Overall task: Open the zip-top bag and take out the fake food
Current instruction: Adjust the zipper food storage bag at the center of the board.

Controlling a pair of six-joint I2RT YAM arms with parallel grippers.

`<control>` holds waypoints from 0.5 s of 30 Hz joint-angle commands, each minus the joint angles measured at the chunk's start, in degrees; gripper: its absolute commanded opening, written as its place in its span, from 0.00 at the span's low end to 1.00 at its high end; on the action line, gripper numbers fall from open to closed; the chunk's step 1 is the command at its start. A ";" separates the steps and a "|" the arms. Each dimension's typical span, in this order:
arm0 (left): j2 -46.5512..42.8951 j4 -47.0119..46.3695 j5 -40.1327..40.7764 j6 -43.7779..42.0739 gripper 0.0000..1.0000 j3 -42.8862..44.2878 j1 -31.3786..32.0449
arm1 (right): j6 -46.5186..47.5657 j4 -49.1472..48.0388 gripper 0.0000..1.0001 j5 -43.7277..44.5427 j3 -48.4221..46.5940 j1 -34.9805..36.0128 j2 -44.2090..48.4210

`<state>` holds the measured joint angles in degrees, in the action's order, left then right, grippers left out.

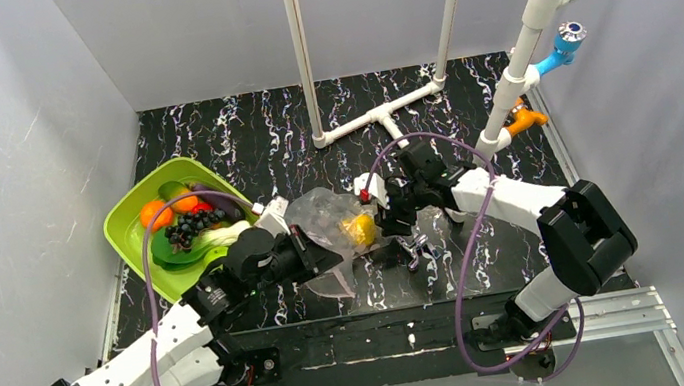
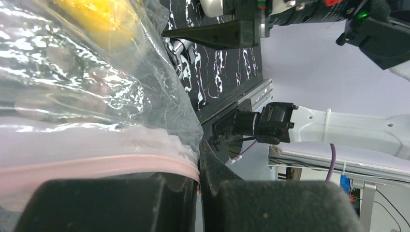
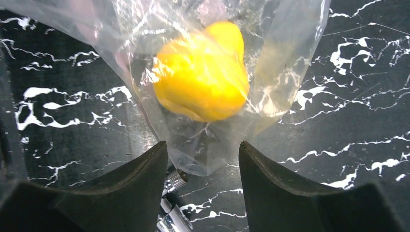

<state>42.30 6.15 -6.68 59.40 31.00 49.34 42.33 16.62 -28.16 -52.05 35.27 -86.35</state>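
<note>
**Lemon in the held bag**

The left claw (image 2: 200, 191) is clamped on the zip-top bag (image 2: 96, 106) at its pink strip. The right claw (image 3: 203, 157) stands apart around a bag corner, over the table (image 3: 348, 121). The yellow lemon (image 3: 203, 77) lies inside, just beyond.

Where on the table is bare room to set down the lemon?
Free: the back-left patch of table between the lime-green tray and the white pipe frame. Crowded: the middle, with the zip-top bag, the right gripper and a metal fitting; the tray holds much toy food.
</note>
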 commanded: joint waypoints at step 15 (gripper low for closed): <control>-3.54 1.74 -1.64 -0.64 0.00 -1.29 -0.44 | -5.27 7.38 0.67 1.00 -9.29 2.37 -8.53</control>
<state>39.92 6.57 -7.77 59.40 30.59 49.23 38.63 20.75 -27.73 -57.25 37.15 -93.32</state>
